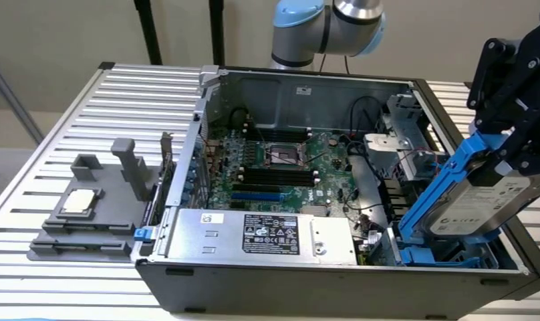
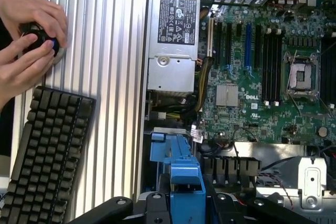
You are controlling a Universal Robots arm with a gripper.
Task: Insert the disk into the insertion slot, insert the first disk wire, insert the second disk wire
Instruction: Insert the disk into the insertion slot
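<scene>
Jaws: clenched on the one disk (image 1: 480, 200), gripping its blue carrier.
Disk: tilted, lower end at the single insertion slot (image 1: 457, 257) in the case's near corner, exterior view's right; upper end raised clear.
Room: case wall just beside; one silver box (image 1: 261, 234) along the same near edge.
Wrist view adds: one keyboard (image 2: 47, 156), two hands (image 2: 31, 11) at the worktop (image 2: 110, 51) edge.

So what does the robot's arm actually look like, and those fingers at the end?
The arm is a rounded silver-grey tube with pale blue caps at its joints. The fingers are black, built from jointed bars held by round silver bolts.
</scene>
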